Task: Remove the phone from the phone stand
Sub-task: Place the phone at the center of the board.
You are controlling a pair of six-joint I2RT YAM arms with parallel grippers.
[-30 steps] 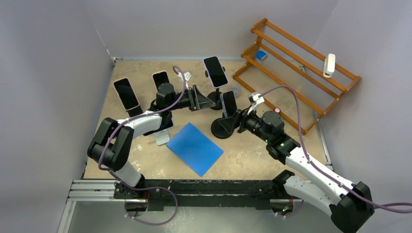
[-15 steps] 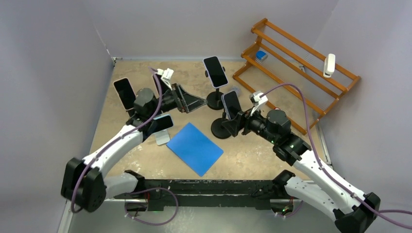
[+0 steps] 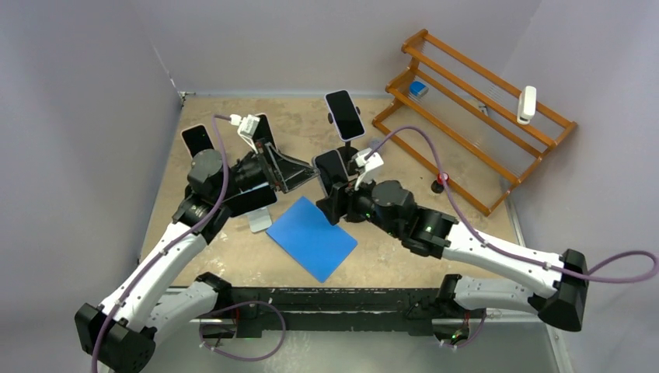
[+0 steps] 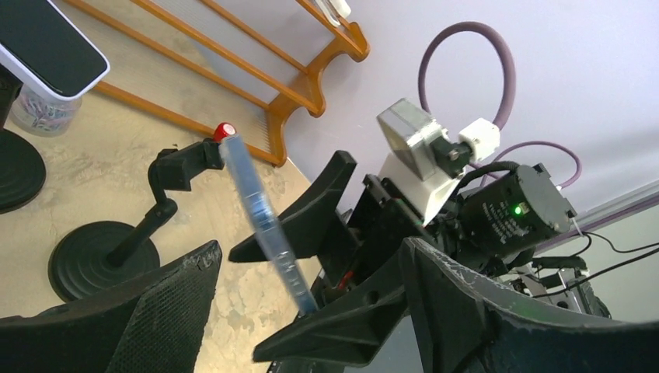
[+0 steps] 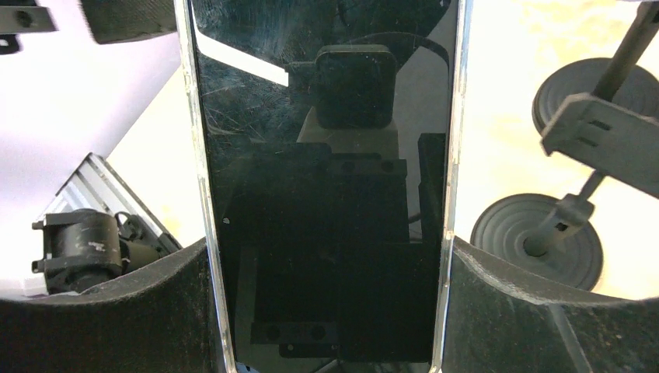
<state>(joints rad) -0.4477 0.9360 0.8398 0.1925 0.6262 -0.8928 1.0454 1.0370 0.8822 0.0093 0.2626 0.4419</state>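
The phone point(image 5: 326, 194) has left its stand point(image 4: 144, 229), pinched in the right end effector point(image 3: 332, 192); hold tight, pass it to the left one.

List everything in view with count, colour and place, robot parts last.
held black-screened smartphone: one, black, mid-table, clear of any stand
standing black-screened smartphones: four seen, black, one on a tall stand at the back, two back left, one left of the blue sheet
empty round-based phone stand: one, black, near the held black-screened smartphone
flat rectangular sheet: one, blue, front centre
slatted wooden rack: one, orange-brown, back right
capsule-shaped object: one, white, on the rack's right half
small block: one, blue, on the rack's left end
red-capped item: one, red, by the rack's front rail
table: one, tan, under everything
left gripper: one, black, open, facing the held black-screened smartphone
right gripper: one, black, shut on the held black-screened smartphone
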